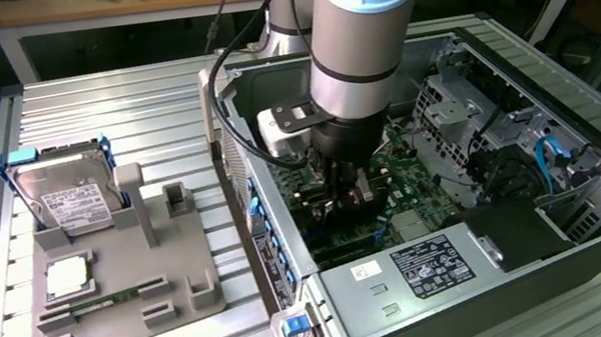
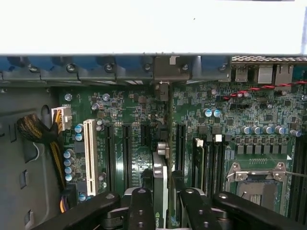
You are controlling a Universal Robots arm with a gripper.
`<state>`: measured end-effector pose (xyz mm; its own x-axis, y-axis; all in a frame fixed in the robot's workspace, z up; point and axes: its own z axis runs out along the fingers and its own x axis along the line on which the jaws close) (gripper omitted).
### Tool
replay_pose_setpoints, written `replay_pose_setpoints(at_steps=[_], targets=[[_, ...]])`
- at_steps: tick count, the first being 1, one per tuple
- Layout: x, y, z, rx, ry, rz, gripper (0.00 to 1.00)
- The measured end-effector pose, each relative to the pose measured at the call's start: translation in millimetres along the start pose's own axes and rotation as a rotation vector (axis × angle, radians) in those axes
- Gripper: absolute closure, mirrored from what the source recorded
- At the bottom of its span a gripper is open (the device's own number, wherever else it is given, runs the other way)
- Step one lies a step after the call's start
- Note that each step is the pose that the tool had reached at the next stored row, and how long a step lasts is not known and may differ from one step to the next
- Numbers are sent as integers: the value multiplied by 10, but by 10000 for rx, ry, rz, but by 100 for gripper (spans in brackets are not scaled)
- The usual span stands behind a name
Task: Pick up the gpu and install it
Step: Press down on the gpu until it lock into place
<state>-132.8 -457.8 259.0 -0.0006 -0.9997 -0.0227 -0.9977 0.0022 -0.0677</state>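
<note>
The gpu (image 2: 161,178) appears edge-on in the wrist view as a thin card with a silvery strip, clamped between two black fingers (image 2: 140,211). My gripper (image 2: 163,213) is shut on it. The card stands upright over the green motherboard (image 2: 139,108), in line with the long dark slots (image 2: 127,153), and its far end points at the rear bracket bay (image 2: 163,72). Whether its edge touches a slot is hidden. In the exterior view my gripper (image 1: 350,192) is down inside the open computer case (image 1: 587,130), with the gpu (image 1: 362,187) between its fingers.
A white slot (image 2: 89,155) and a yellow-black cable bundle (image 2: 38,136) lie beside the card's line; the processor socket (image 2: 256,184) lies on the other side. Outside the case, a grey fixture (image 1: 114,296) holds a hard drive (image 1: 68,200), a processor chip (image 1: 68,276) and a green memory stick (image 1: 103,302).
</note>
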Motion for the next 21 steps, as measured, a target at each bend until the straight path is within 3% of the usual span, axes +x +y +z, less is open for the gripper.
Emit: replay_pose_setpoints(at_steps=[4,6,7,8,13,21], targets=[[-1,3,3,2,-9,1,74],[-3,4,18,21,-45,4,73],[-2,4,10,13,-29,3,73],[-1,5,2,1,-12,1,66],[-1,2,-21,6,-16,2,66],[-4,-5,-135,29,-15,1,66]])
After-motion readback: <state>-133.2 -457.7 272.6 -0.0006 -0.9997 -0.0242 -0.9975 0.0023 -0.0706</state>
